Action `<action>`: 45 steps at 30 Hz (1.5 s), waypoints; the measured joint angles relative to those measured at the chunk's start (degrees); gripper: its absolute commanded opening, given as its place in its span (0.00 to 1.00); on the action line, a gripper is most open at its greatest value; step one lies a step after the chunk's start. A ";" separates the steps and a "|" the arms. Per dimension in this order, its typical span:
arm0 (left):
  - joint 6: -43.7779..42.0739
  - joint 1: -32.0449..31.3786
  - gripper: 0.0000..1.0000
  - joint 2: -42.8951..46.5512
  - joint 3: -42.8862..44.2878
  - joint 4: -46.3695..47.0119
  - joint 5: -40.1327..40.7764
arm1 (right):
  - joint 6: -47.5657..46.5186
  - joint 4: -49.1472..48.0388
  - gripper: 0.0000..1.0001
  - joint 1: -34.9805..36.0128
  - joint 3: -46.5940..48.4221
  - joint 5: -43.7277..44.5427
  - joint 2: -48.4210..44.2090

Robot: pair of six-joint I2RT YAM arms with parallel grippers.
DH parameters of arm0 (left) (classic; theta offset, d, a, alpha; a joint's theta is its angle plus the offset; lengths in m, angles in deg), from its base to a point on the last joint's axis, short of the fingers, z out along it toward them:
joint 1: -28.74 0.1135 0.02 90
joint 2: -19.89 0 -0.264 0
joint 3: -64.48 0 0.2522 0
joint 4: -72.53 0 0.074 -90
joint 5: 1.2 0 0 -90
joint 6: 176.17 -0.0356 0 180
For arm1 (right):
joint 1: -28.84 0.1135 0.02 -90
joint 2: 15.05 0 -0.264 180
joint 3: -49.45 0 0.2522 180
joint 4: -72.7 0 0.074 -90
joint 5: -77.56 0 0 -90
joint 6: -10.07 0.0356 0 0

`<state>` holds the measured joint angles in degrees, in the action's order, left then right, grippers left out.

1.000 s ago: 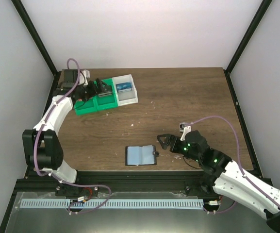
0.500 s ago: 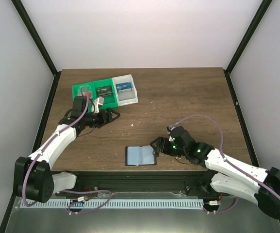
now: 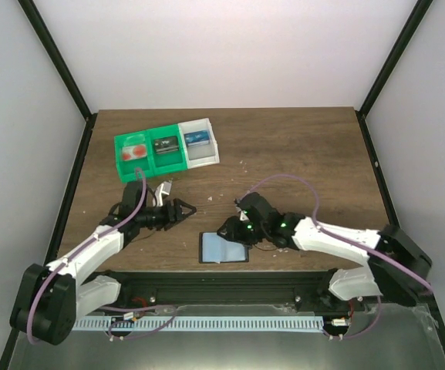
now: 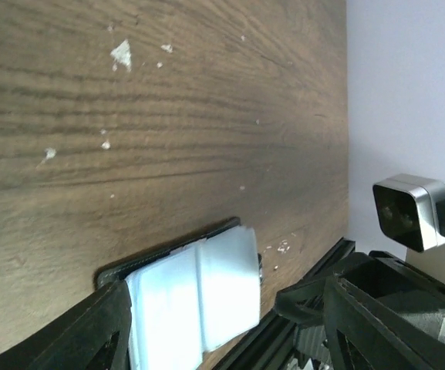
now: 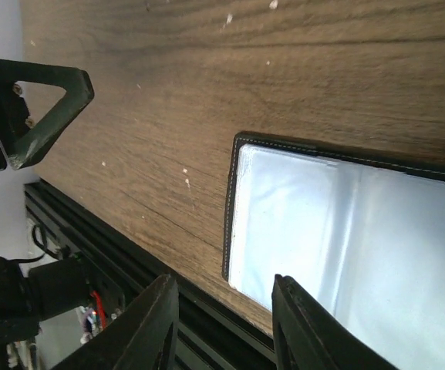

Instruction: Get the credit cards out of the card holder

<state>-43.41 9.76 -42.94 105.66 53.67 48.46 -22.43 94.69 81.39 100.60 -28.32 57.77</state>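
- Your left end effector (image 3: 190,208) has its fingers apart, left of centre in the top view.
- Your right end effector (image 3: 225,230), fingers apart, sits over the open card holder (image 3: 220,250), at lower centre on the surface (image 3: 299,154).

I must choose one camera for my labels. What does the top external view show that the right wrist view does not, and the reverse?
Only top external: the green-and-white three-compartment plastic tray at the far left, holding a red-and-pale thin plastic card, a black card-sized item and a blue card-sized item.
Only right wrist: the fine white stitching along the edge of the small black folding card holder.
Both: that holder lying open, blue-grey pockets up, on the brown wooden table, plus the left tool and the right tool.
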 measured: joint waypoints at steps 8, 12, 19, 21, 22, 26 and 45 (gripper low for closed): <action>4.28 -0.13 0.67 4.55 -5.53 4.15 0.66 | -0.94 0.68 0.36 3.89 4.81 2.05 10.93; 5.40 -0.15 0.64 4.22 -6.69 5.99 0.42 | -1.57 0.74 0.38 3.89 4.90 2.51 13.75; 8.02 -0.48 0.63 -0.13 -8.55 11.21 -1.73 | -3.19 0.48 0.19 3.89 4.46 2.75 17.79; 8.63 -1.29 0.63 -1.05 -9.27 12.44 -2.01 | -3.65 -0.63 0.10 3.89 3.39 3.13 17.64; 9.05 -2.12 0.64 -1.38 -9.57 12.98 -1.99 | -3.58 -1.75 0.07 3.89 2.47 3.30 17.40; 10.78 -5.86 0.62 -3.74 -10.29 16.48 -2.19 | -2.86 -8.41 0.01 3.72 -2.60 3.50 15.67; 13.46 -14.82 0.61 -14.49 -11.41 23.04 2.47 | 0.33 -22.45 0.00 1.95 -11.32 -0.85 13.70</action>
<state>-29.95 -5.06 -57.43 94.25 76.71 50.93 -22.10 72.24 83.34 89.28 -29.17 71.47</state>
